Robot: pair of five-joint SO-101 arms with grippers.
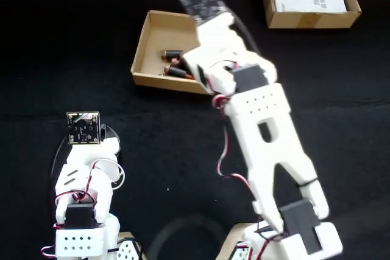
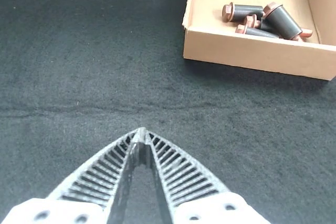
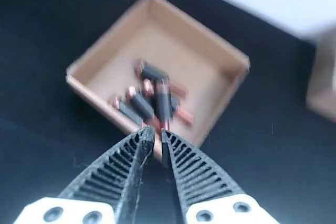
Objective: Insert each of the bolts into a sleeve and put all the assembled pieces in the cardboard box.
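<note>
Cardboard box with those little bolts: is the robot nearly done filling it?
Nearly finished, it seems. Several assembled pieces already lie in the cardboard box. In hand: nothing; the right gripper hangs above the box, the left gripper over the black table. Every piece I see is boxed, so little seems left.

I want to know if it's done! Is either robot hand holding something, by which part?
The left gripper holds nothing. The right gripper, above the cardboard box, holds nothing either.

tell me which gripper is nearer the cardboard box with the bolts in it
Right. The right gripper is above the edge of the cardboard box; the left gripper is back over bare table, apart from it.
</note>
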